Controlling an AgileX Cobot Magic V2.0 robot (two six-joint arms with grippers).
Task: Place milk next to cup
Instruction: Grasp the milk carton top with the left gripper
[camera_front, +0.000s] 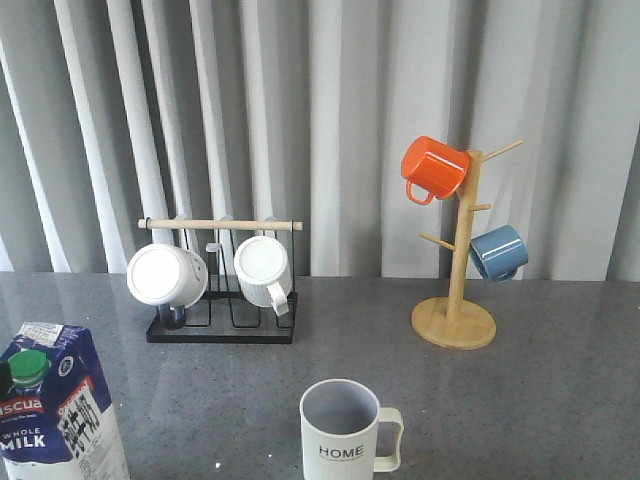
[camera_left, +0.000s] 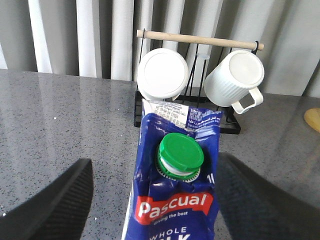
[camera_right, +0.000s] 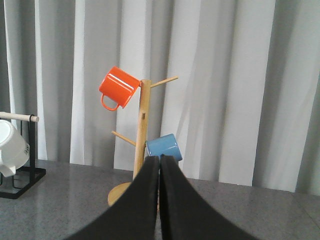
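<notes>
The milk (camera_front: 55, 410) stands upright at the near left of the table, a blue and white carton with a green cap. In the left wrist view the milk (camera_left: 175, 200) stands between the fingers of my left gripper (camera_left: 155, 161). The jaws are open, with a gap on one side and the other finger close to the carton. The cup (camera_front: 345, 432), off-white with "HOME" lettering, stands at the near centre, well to the right of the milk, handle to the right. My right gripper (camera_right: 160, 158) is shut and empty, raised above the table. Only a fingertip of my left gripper shows in the front view, at the left edge.
A black wire rack (camera_front: 222, 325) with a wooden bar holds two white ribbed mugs (camera_front: 166, 275) at the back, behind the milk. A wooden mug tree (camera_front: 455, 320) at the back right carries an orange mug (camera_front: 433, 168) and a blue mug (camera_front: 498, 252). Curtains hang behind the table.
</notes>
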